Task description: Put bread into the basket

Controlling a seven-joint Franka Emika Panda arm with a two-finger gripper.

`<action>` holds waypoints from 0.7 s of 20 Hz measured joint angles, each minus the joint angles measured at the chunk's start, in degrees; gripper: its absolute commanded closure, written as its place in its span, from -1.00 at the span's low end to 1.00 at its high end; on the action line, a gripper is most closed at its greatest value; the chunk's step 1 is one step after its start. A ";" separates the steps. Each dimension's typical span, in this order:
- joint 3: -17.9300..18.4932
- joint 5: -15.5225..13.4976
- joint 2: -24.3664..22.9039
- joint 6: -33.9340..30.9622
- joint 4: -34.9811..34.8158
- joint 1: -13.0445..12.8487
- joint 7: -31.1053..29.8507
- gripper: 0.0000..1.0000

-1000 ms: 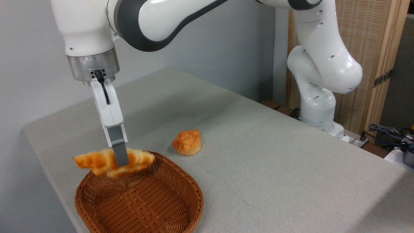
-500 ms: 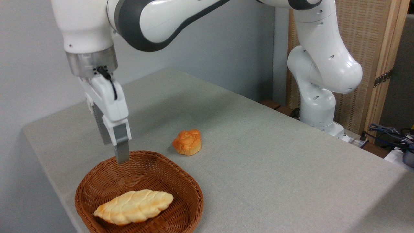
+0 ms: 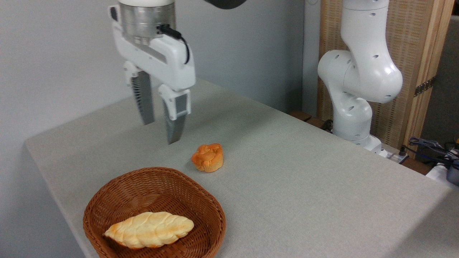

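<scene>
A: Where does the loaf sit right now?

B: The long, leaf-shaped braided bread (image 3: 150,229), pale cream with toasted golden edges, lies flat inside the wide, shallow, reddish-brown woven wicker basket (image 3: 206,205). It rests on the basket's floor toward the near side, lengthwise across it, with no part hanging over the rim.

A: And the robot's hand?

B: The white two-finger hand (image 3: 160,131) hangs in the air well above and behind the basket, closer to the wall. Its grey fingers (image 3: 145,101) are spread apart with bare space between them, so it is released and carrying nothing. It touches neither the bread nor the basket.

A: Anything else near the basket?

B: A small round orange muffin-shaped bun (image 3: 208,157) stands on the grey bench (image 3: 304,179) just behind the basket's far right edge, apart from it. I take that one as not being the bread the task means, since the braided loaf fits better.

A: So how much is left?

B: By my reading, the placing is done: the bread is in the basket and free of the hand. What remains, if anything, is for the arm to clear away to a rest pose. I see nothing tilted or perched that looks likely to slip out.
</scene>
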 measured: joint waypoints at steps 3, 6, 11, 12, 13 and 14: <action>-3.80 0.22 -2.23 -1.99 -2.57 2.79 0.70 -1.00; -3.40 2.83 -2.40 -3.89 -2.35 2.26 0.78 -1.00; -1.69 4.07 -1.92 -6.23 0.01 0.83 0.82 -1.00; -1.59 4.09 -1.54 -6.90 0.92 0.82 0.82 -1.00; -1.53 4.10 -1.16 -7.32 1.64 0.80 0.82 -1.00; -1.50 4.12 -0.76 -7.55 2.23 0.79 0.82 -1.00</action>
